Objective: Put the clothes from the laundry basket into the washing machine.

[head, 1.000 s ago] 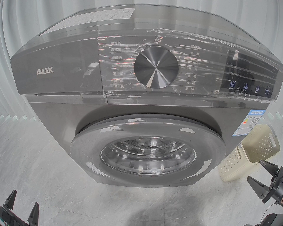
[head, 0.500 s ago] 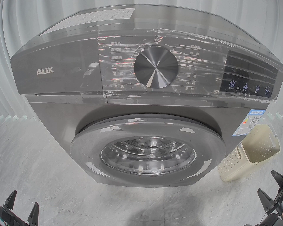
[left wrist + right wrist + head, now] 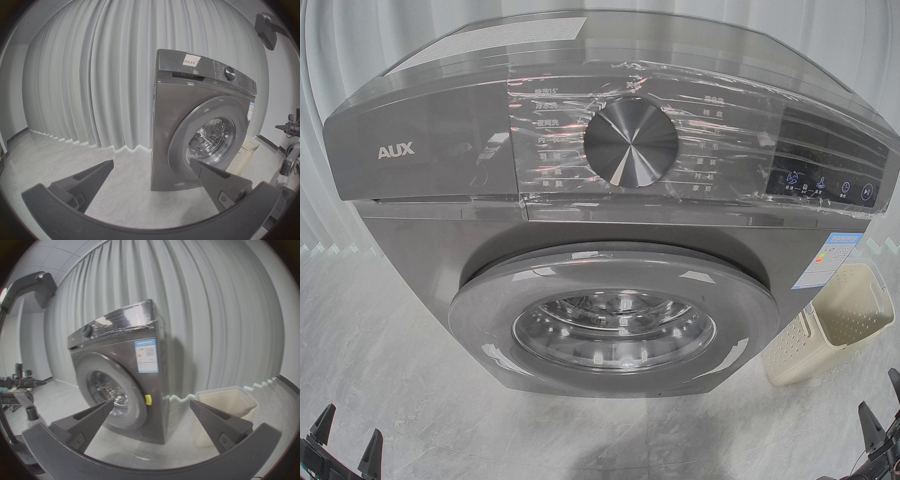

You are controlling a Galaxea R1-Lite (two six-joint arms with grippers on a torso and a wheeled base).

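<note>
A grey front-loading washing machine (image 3: 612, 187) stands straight ahead, its round glass door (image 3: 614, 325) closed against the front. Through the glass I see the bare steel drum. A cream perforated laundry basket (image 3: 837, 325) sits on the floor by the machine's right side; its inside (image 3: 228, 402) looks bare, with no clothes in sight. My left gripper (image 3: 347, 431) hangs open low at the left, away from the machine (image 3: 203, 118). My right gripper (image 3: 884, 403) is open low at the right edge, in front of the basket. Both hold nothing.
Pale marble-look floor (image 3: 394, 350) spreads around the machine. White pleated curtains (image 3: 87, 78) line the wall behind it. My own left arm and head camera show at the left of the right wrist view.
My right gripper has moved to the right, away from the basket, toward the lower corner of the head view. The left gripper, machine and basket have stayed put.
</note>
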